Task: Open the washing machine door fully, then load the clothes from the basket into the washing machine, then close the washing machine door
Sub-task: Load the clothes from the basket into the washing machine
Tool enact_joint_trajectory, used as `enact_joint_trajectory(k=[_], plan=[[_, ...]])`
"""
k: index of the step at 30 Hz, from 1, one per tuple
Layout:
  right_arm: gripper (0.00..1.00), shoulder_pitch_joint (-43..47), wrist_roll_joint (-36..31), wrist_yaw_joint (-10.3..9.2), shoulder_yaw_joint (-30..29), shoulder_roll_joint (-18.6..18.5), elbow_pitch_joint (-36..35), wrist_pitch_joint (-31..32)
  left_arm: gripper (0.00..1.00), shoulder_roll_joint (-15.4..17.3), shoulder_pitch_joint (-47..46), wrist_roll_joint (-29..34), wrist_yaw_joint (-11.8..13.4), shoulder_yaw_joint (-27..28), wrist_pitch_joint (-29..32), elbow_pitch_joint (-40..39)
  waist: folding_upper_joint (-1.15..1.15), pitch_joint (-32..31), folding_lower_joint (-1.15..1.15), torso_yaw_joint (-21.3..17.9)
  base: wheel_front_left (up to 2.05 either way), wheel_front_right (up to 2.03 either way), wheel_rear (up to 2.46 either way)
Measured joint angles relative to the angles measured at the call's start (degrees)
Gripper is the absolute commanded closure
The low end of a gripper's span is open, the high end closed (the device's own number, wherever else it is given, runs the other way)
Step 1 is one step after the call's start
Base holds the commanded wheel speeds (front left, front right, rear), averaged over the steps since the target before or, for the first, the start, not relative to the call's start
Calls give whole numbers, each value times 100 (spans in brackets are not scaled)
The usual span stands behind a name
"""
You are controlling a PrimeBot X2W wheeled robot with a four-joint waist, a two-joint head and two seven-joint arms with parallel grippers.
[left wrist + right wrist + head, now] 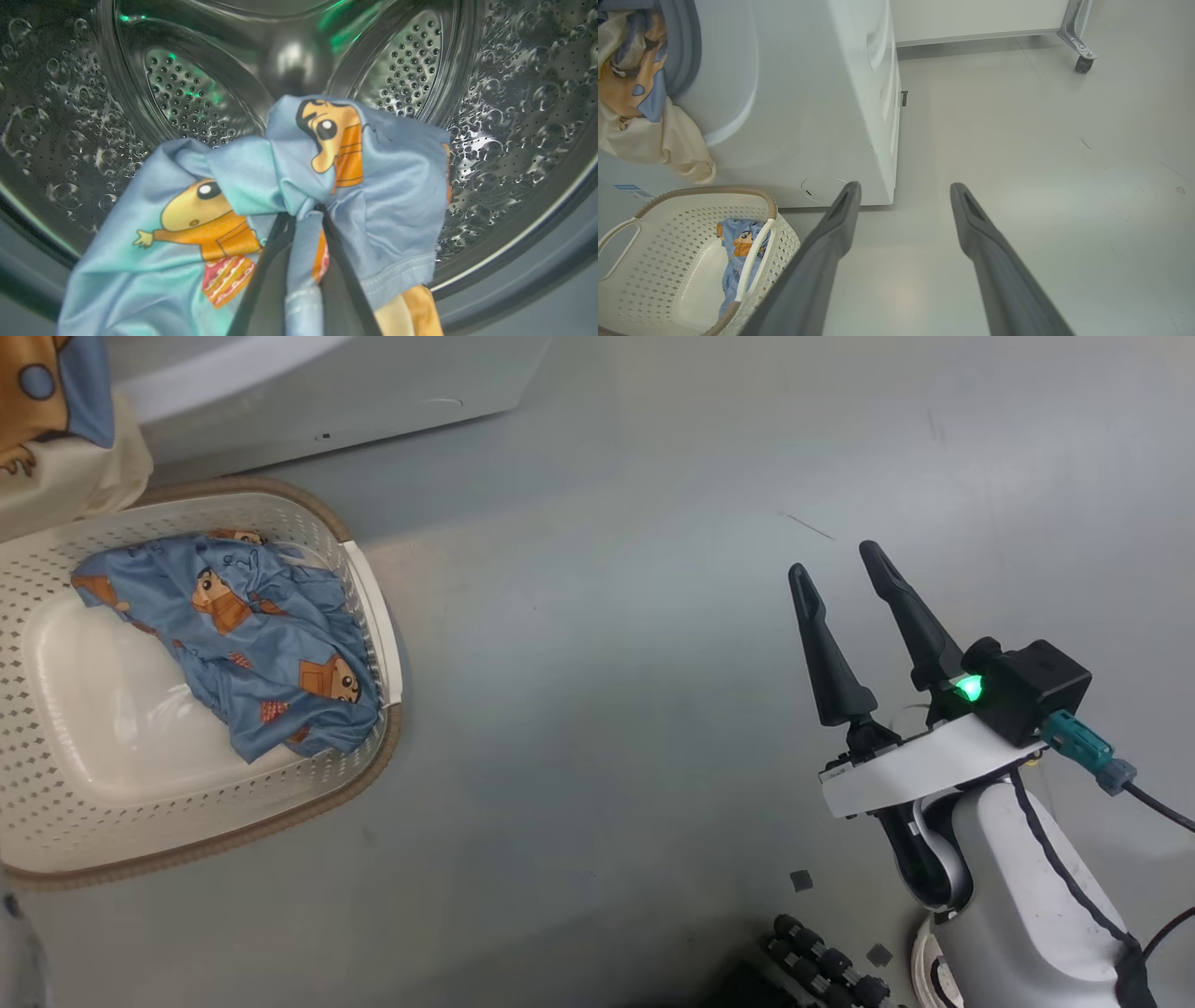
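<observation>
In the left wrist view my left gripper (306, 212) is shut on a light-blue piece of the clothes (383, 186) printed with orange figures, held in the mouth of the washing machine's steel drum (514, 116). Part of this load hangs out of the machine's opening (635, 93), cream fabric lowest. Another blue printed piece (252, 644) lies in the cream basket (373, 616) on the floor below the white washing machine (808, 93). My right gripper (833, 563) stands open over bare floor, well right of the basket, holding nothing. The washing machine door is out of view.
The basket (705, 190) sits against the machine's front, by a small blue sticker (628, 190). Grey floor spreads to the right. A castor of a wheeled frame (1083, 60) stands far back. Dark parts of my base (822, 971) show at the bottom.
</observation>
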Motion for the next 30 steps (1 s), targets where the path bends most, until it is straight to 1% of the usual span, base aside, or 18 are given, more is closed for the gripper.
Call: enact_joint_trajectory(k=[6,11,15,20,25,30], plan=[[0,-22,1,0,152,12,36,0,100,133,-448,107,-78,-16,0,246,0,245,0,-166,0,0,0],[0,-135,58,0,285,56,70,0,100,357,-884,320,-131,-126,-18,396,0,392,0,-332,0,0,0],[0,-136,100,0,343,63,80,0,100,405,-1125,402,-156,-178,-58,469,0,463,0,-421,0,0,0],[0,-137,151,0,425,88,79,0,100,465,-1571,414,-246,-176,-175,566,0,575,-1,-551,0,0,0],[0,-144,160,0,447,91,79,0,100,646,-1951,503,-248,-166,-435,653,0,683,0,-667,0,0,0],[0,-147,190,0,425,92,86,0,100,673,-2106,563,-193,-114,-580,889,0,747,-1,-749,0,0,0]])
